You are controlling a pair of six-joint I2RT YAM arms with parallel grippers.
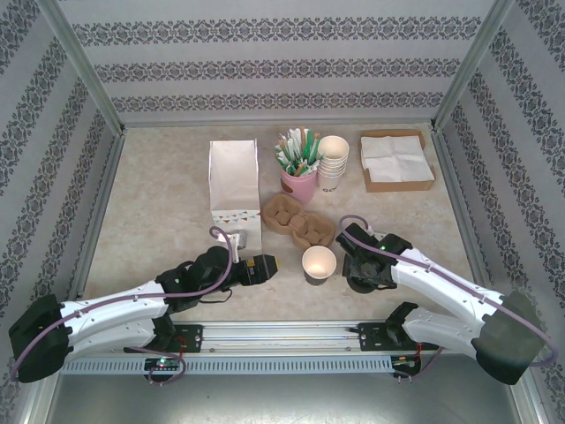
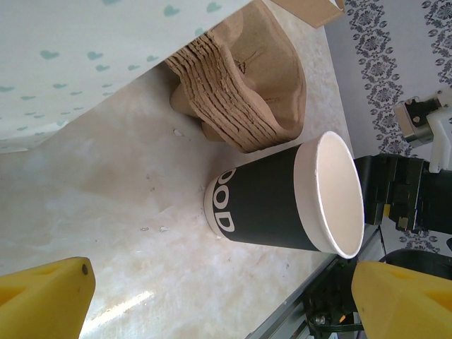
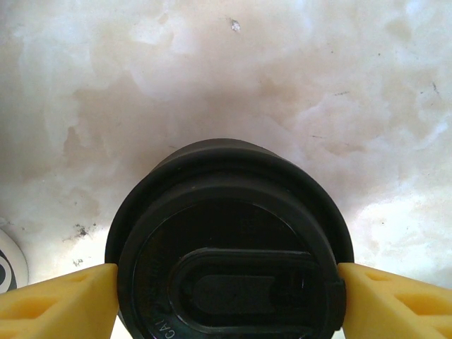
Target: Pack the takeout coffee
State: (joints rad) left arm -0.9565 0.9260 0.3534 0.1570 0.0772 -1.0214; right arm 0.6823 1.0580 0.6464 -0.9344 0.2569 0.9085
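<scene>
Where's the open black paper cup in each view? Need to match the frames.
Top external: black cup sits lower centre, just in front of the cardboard carrier stack.
Left wrist: centre right, its open rim turned toward the right edge.
Right wrist: the white-and-black sliver at the lower left edge is probably it, but too little shows to be sure.
Landmark: the carrier stack, right beside the cup in the top and left wrist views.

Left gripper [image 1: 262,266]: above the table, lying sideways, pointing right, jaws wide apart.
Right gripper [image 3: 227,293]: pointing straight down, jaws pressed against both sides of a lid [image 3: 226,226].
</scene>
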